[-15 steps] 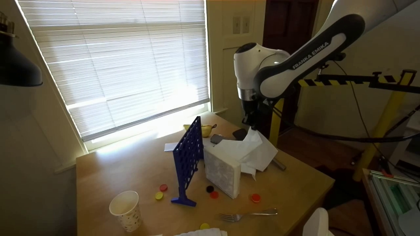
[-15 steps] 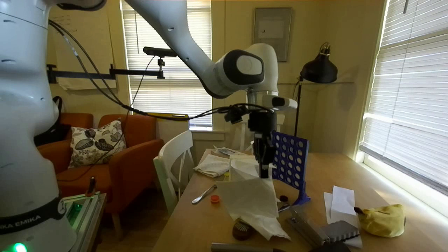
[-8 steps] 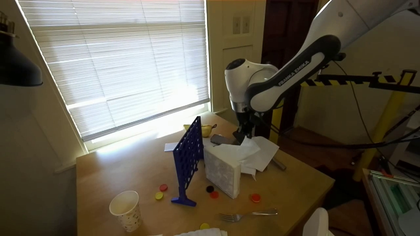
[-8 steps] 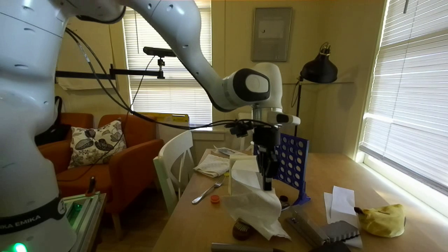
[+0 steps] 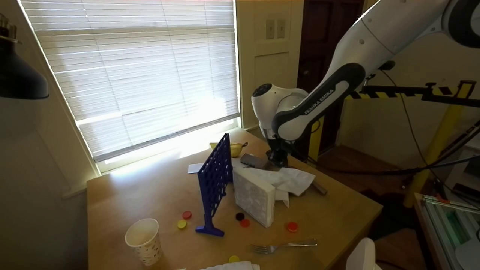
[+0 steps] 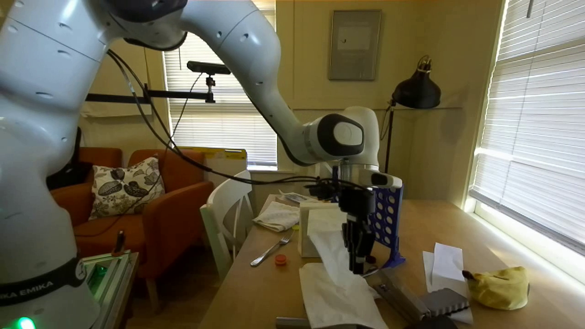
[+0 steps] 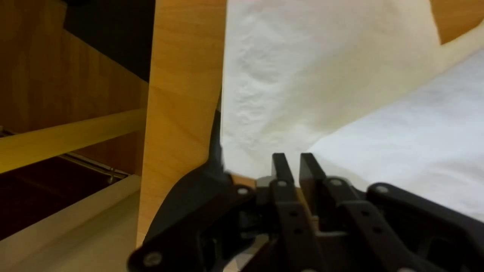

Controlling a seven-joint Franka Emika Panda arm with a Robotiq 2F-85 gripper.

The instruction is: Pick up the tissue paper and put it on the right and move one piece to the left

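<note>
- White tissue paper [image 6: 338, 301] is spread loosely on the table [image 5: 337, 217], near its edge; it is overlapped by a brighter sheet [image 7: 408, 132], possibly the one piece.
- Gripper [image 7: 293, 156] is held low by the sheets, contact unclear; fingers [image 7: 312, 172] are narrowly parted, nothing seen pinched.
- Setting-down is judged in hand.
- Next: fingers to be widened, raised clear, a single layer singled out.

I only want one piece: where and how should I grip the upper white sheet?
Probably by its pointed corner, from above: in the wrist view the upper white sheet tapers over the lower sheet to a tip showing beside the gripper; its broad part offers no edge.
</note>
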